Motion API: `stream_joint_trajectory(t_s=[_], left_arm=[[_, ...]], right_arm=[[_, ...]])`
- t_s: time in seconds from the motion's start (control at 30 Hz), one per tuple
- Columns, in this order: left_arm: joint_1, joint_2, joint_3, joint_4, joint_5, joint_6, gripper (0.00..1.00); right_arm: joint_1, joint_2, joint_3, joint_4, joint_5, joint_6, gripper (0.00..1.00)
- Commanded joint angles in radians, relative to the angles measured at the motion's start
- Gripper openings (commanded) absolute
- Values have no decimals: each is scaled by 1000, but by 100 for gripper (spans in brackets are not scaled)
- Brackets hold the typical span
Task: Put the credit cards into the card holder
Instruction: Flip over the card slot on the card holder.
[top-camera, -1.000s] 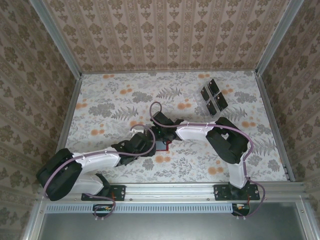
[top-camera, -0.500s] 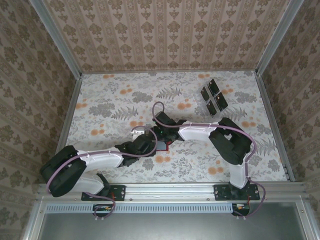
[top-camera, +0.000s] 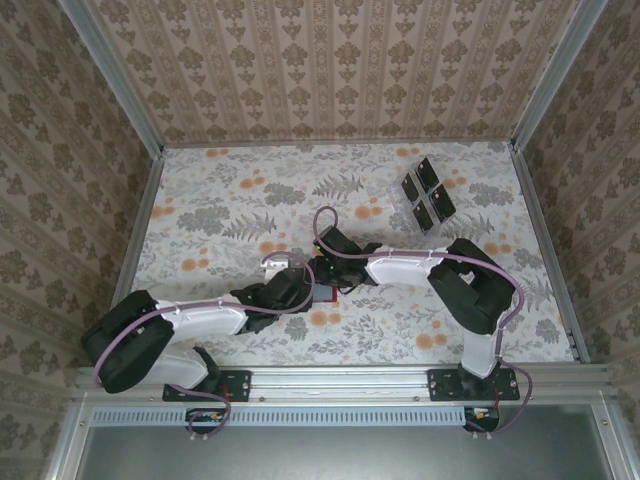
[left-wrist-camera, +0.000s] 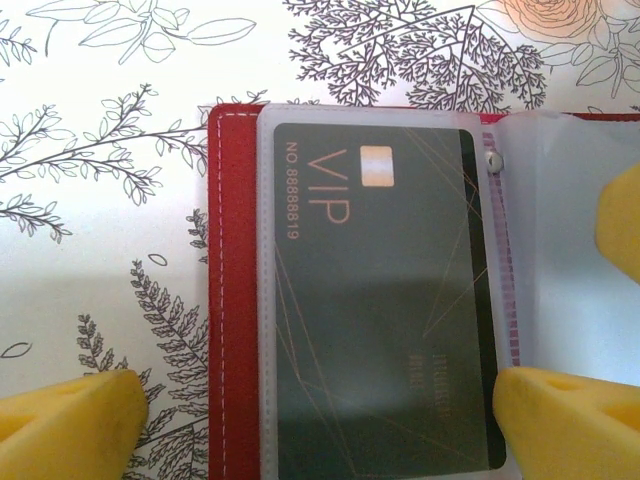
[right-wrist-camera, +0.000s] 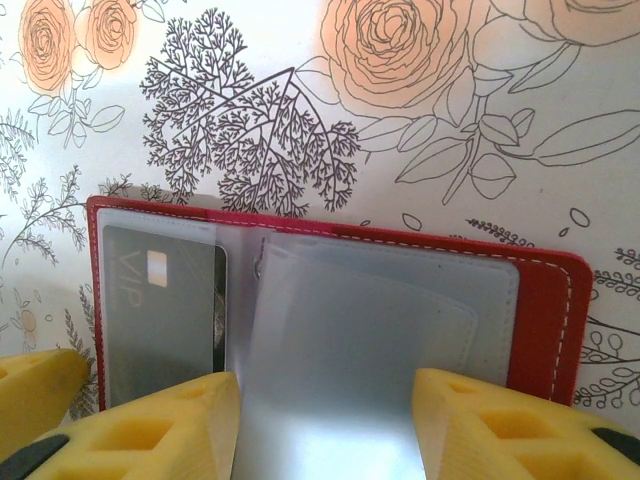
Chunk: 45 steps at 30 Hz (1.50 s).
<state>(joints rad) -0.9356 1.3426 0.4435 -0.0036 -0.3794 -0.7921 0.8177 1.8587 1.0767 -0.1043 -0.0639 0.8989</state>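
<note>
Red card holder (left-wrist-camera: 232, 300) lies open, a dark credit card (left-wrist-camera: 380, 300) in its left sleeve. Left claw (left-wrist-camera: 320, 420) gapes wide astride that card; right claw (right-wrist-camera: 325, 420) stands half apart over the holder's clear middle sleeve.

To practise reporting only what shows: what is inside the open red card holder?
One dark VIP card sits in a clear sleeve of the card holder. The next sleeve looks empty. Anything behind the card is covered.

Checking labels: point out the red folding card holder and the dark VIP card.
red folding card holder (left-wrist-camera: 232, 300), left wrist view, stitched left border.
dark rectangular VIP card (left-wrist-camera: 385, 300), left wrist view, middle of the card face.
</note>
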Motion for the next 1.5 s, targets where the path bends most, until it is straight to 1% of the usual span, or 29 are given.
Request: stream_joint_trajectory(t_s=[0.0,0.33,0.5,0.87,1.3,1.47], left_arm=[[3,13,-36,-32,9,-17,100],[-9,-207,-95,-10,33,49,100],[-9,-243,-104,20,55,81,100],[-8,-151,-77,71,74,94,100],[-8,-46,-22,96,36,108,100],[-9,10,26,-11,-35,72,100]], right_arm=[[-5,-4,-8,-9,-2,21,50],[2,40,45,-3,-36,27,50],[8,69,76,-3,-51,33,50],[10,87,87,2,-65,44,50],[11,87,86,2,-72,45,50],[9,87,91,2,-80,45,51]])
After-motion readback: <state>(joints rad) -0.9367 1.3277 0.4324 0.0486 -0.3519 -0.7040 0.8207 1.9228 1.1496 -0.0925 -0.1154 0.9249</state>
